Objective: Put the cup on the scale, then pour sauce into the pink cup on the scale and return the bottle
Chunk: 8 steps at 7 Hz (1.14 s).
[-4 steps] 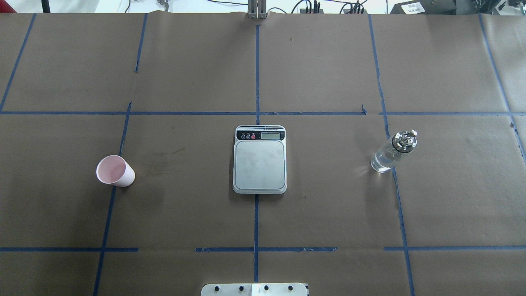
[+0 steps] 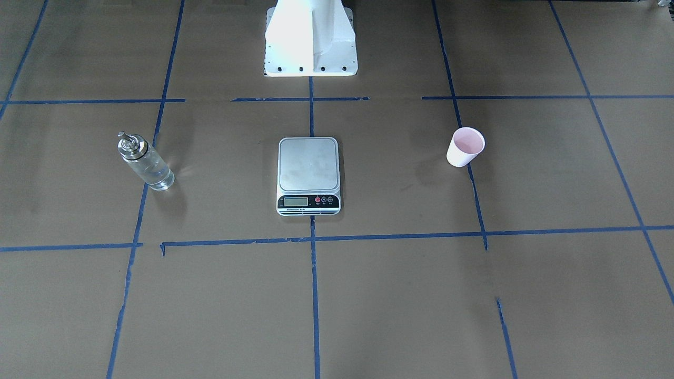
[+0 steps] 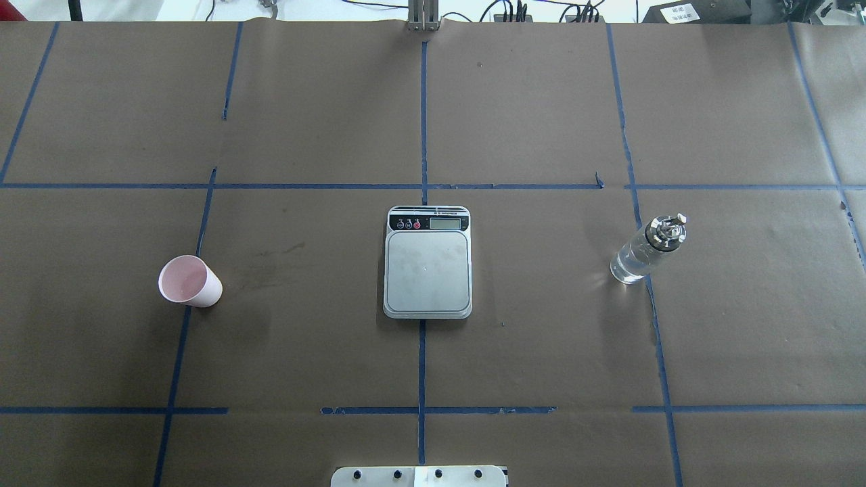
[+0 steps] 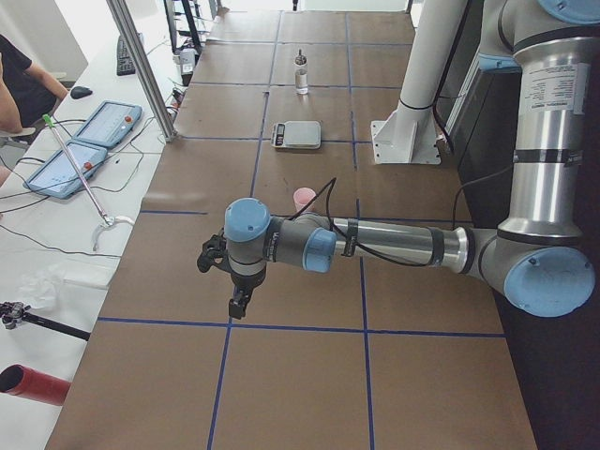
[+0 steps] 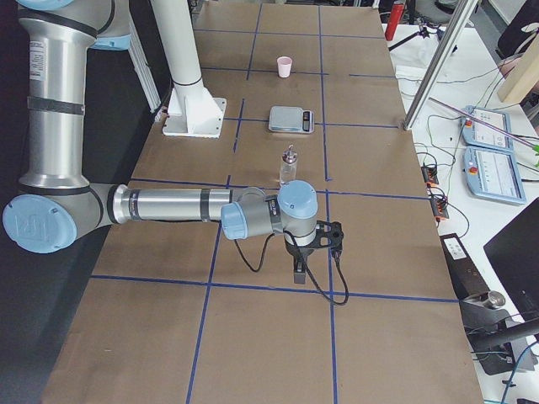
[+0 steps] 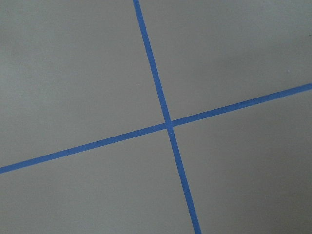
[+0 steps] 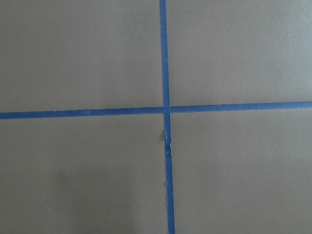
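Note:
The pale pink cup [image 3: 189, 281] stands upright on the brown table at the robot's left, apart from everything; it also shows in the front view [image 2: 465, 147]. The scale [image 3: 427, 270] lies at the table's middle with a bare silver platform [image 2: 308, 166]. The clear glass bottle [image 3: 646, 250] with its silver spout stands upright at the robot's right, holding clear sauce [image 2: 152, 173]. My left gripper [image 4: 239, 305] hangs over the table's left end, well short of the cup. My right gripper [image 5: 299, 269] hangs over the right end, short of the bottle [image 5: 289, 165]. I cannot tell whether either is open.
Blue tape lines grid the brown table; both wrist views show only a tape crossing. The white robot base [image 2: 310, 37] stands at the near edge. A side bench with tablets [image 4: 94, 141] and a metal post [image 4: 141, 66] runs along the far edge.

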Motion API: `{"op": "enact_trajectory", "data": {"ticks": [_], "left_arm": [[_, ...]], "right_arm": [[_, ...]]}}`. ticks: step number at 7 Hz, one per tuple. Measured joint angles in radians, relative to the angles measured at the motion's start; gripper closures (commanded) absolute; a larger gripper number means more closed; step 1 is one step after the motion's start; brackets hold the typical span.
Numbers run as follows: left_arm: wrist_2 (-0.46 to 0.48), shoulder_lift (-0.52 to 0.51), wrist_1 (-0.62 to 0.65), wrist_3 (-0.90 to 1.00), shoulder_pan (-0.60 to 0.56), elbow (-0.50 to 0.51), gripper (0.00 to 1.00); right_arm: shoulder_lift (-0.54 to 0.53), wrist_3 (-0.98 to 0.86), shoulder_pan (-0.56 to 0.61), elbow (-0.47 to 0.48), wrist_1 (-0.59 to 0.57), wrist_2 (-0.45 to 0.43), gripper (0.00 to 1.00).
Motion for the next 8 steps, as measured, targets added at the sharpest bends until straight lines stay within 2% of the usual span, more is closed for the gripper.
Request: {"op": "enact_trajectory", "data": {"ticks": [2, 4, 5, 6, 8], "left_arm": [[0.000, 0.009, -0.012, 0.006, 0.027, -0.029, 0.00], [-0.096, -0.003, -0.108, -0.059, 0.121, -0.007, 0.00], [-0.131, -0.008, -0.180, -0.234, 0.213, -0.028, 0.00], [-0.135, -0.008, -0.243, -0.459, 0.320, -0.096, 0.00], [-0.110, -0.013, -0.286, -0.861, 0.511, -0.227, 0.01]], "right_arm": [[-0.002, 0.008, -0.007, 0.000, 0.003, 0.020, 0.00], [-0.013, 0.012, -0.017, -0.008, 0.045, 0.065, 0.00], [-0.028, 0.014, -0.019, -0.011, 0.086, 0.086, 0.00], [-0.040, 0.026, -0.020, -0.006, 0.112, 0.111, 0.00], [-0.063, 0.062, -0.055, 0.002, 0.204, 0.162, 0.00]]}}
